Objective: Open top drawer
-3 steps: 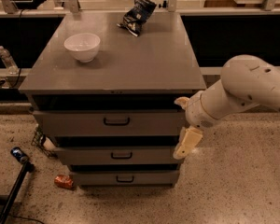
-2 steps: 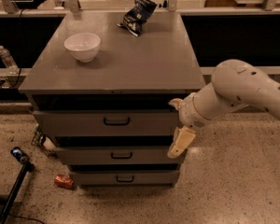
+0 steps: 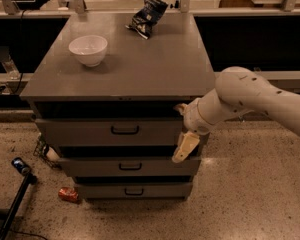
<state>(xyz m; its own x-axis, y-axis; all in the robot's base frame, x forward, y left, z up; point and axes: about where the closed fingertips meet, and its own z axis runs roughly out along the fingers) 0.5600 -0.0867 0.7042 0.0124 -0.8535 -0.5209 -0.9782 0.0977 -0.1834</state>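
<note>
Grey metal, the top drawer (image 3: pixel 90 132) faces me. The gripper (image 3: pixel 184 136) hangs at its right end, open.

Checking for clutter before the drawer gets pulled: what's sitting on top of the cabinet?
A white bowl and a dark crumpled bag; anything beneath them is covered. The gripper hangs by the top drawer at its lower right corner.

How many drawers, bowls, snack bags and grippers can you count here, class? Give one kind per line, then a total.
Drawers: 3 (top drawer, middle drawer, bottom drawer)
White bowl: 1
Snack bag: 1
Gripper, at the top drawer's right end: 1
Total: 6
</note>
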